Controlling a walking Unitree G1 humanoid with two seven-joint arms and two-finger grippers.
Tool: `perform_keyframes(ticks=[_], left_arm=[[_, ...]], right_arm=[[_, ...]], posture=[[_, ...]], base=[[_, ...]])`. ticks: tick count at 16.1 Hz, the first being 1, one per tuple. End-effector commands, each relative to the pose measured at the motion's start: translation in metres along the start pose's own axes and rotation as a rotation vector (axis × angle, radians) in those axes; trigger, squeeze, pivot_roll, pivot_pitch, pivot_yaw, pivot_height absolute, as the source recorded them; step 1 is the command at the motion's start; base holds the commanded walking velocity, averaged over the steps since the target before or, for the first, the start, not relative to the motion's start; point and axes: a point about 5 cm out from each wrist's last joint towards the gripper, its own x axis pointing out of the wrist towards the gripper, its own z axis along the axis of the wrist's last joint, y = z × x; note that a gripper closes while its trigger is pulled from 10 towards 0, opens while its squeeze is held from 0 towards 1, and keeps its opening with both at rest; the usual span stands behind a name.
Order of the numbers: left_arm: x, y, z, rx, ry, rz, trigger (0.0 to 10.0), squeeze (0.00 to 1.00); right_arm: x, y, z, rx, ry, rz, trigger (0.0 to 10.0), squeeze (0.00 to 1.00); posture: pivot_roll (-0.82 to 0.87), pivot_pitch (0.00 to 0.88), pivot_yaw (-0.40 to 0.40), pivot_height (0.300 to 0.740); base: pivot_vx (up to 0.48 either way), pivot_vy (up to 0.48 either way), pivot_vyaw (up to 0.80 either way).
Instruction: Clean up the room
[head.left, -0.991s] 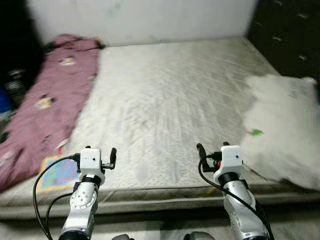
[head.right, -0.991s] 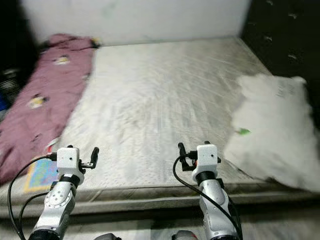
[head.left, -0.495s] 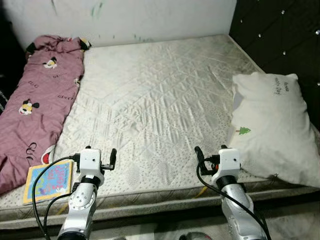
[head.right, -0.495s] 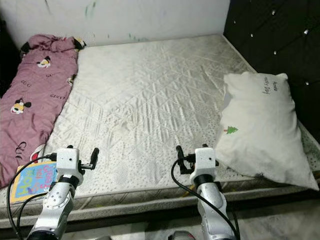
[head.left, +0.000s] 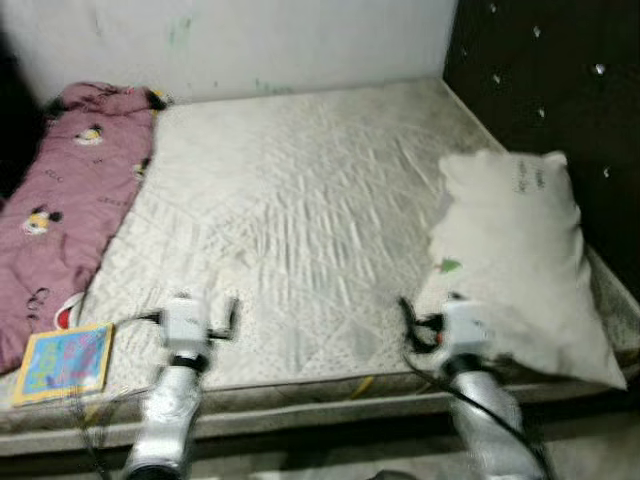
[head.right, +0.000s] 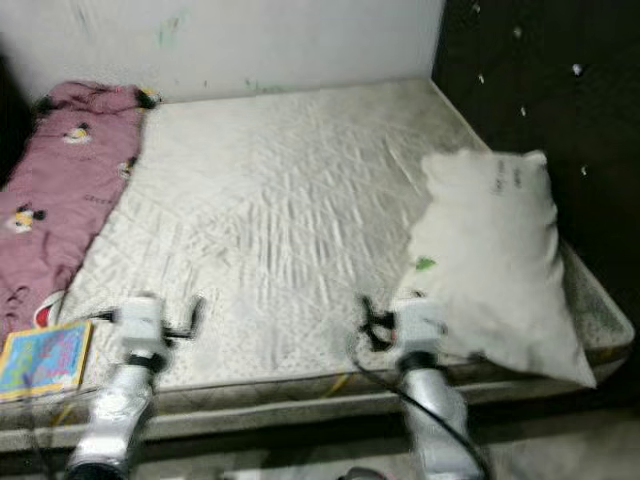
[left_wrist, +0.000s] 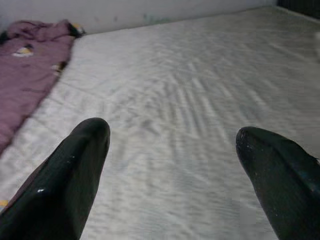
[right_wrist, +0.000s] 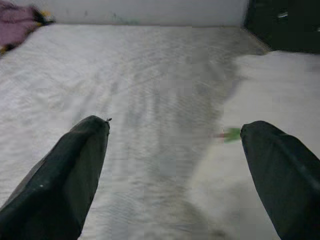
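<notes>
So both sets of fingers are spread wide with nothing in them: the left gripper (left_wrist: 170, 150) has its two black fingers (left_wrist: 75, 175) well apart over bare mattress, and the right gripper (right_wrist: 175, 150) looks the same, fingers (right_wrist: 65, 170) wide open and empty. Both are held out low over the near edge of the bed (head.left: 300, 200). Going outward from there, the closest thing to tidy looks like the white pillow (head.left: 510, 250), which lies just ahead and to the right of the right gripper, almost touching it in the head views. Its long axis runs from the near edge of the bed back toward the far wall, so the right arm is clearly the nearer one. Over on the far left there's a pink blanket (head.left: 70, 200) bunched along that side, and a colourful book (head.left: 65, 360) at the near left corner, just left of the left gripper. The head views are smeared, so the print on the pillow and the book cover can't be read, and the pillow's near right corner hangs past the mattress edge.
</notes>
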Motion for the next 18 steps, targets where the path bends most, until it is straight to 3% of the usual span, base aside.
perform_keyframes(ticks=[1, 18], left_arm=[[-0.0001, 0.0103, 0.0002, 0.017, 0.005, 0.020, 10.0, 0.00], [0.0010, 0.0104, -0.0015, -0.004, 0.016, 0.015, 10.0, 0.00]], right_arm=[[0.0026, 0.0087, 0.0045, 0.001, -0.018, 0.027, 10.0, 0.00], [0.0032, 0.0088, 0.0042, -0.003, -0.016, 0.037, 10.0, 0.00]], posture=[[-0.07, 0.000, 0.069, 0.740], [-0.07, 0.000, 0.069, 0.740]], base=[[0.000, -0.364, 0.00], [0.000, -0.332, 0.06]])
